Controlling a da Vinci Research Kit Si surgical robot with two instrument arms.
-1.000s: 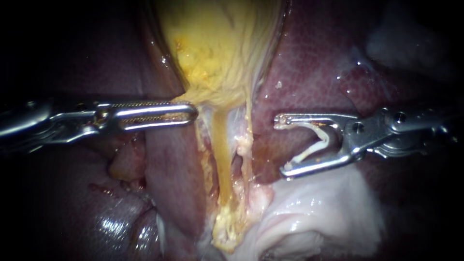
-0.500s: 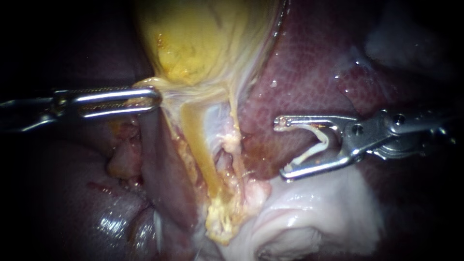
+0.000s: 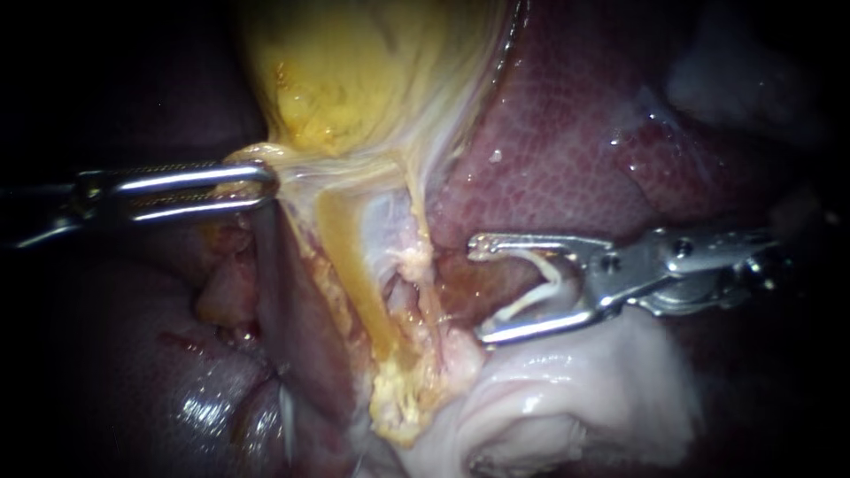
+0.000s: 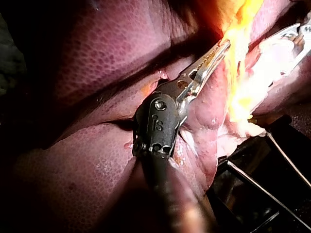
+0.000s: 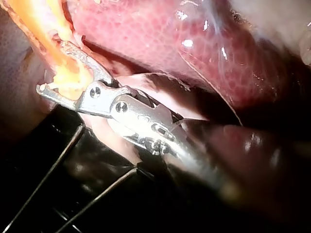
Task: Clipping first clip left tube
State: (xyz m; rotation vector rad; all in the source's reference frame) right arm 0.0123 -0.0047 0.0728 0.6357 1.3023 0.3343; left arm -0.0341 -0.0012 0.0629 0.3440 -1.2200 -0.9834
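In the endoscope view, the left tube (image 3: 350, 257) is seen as a smooth, yellowish band. It is drawn taut on a slant from the foot of the gallbladder (image 3: 354, 71) down to a lump of yellow fat (image 3: 398, 412). A thinner, paler strand (image 3: 416, 230) runs just beside it, and thin membrane is stretched between the two. The left instrument (image 3: 268, 181) is clamped on the gallbladder at its lower edge. The jaws of the right instrument (image 3: 478, 292) are held wide apart over the liver (image 3: 567, 133), and an open white clip (image 3: 544, 285) is cradled between them. The jaw tips lie just short of the pale strand, so the left tube is not enclosed.

Compared with a second ago, the gallbladder has been pulled further leftward, so the tube slants less steeply. The clip has also been brought nearer the tubes.

In the left wrist view, the left instrument (image 4: 221, 46) is seen with its toothed jaws closed on bright yellow tissue. The right instrument (image 4: 297, 30) lies beyond that tissue.

In the right wrist view, the spread jaws of the right instrument (image 5: 52, 68) frame orange-yellow tissue. Whether that tissue is the tube cannot be told, and the clip is hardly made out.
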